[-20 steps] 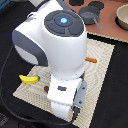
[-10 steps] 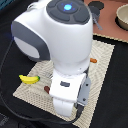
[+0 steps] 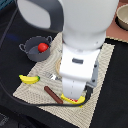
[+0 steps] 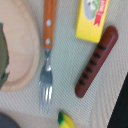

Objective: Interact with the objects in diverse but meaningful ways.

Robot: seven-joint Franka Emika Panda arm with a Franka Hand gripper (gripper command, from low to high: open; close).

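Arm sits well above the woven mat (image 3: 100, 75) and blocks its own gripper, so can't tell if it's clenched or released. On the mat: sausage (image 3: 52, 94) just beside the yellow packet (image 3: 71, 99), fork (image 4: 46, 60) next to the sausage with its wooden handle along the round board (image 4: 20, 50), banana (image 3: 29, 79) near the mat's edge. Tomato (image 3: 43, 47) sits inside the two-handled pot (image 3: 29, 53), off the mat on the black worktop (image 3: 116, 95).

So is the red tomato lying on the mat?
No, the red tomato sits inside the grey two-handled pot, beside the woven mat.
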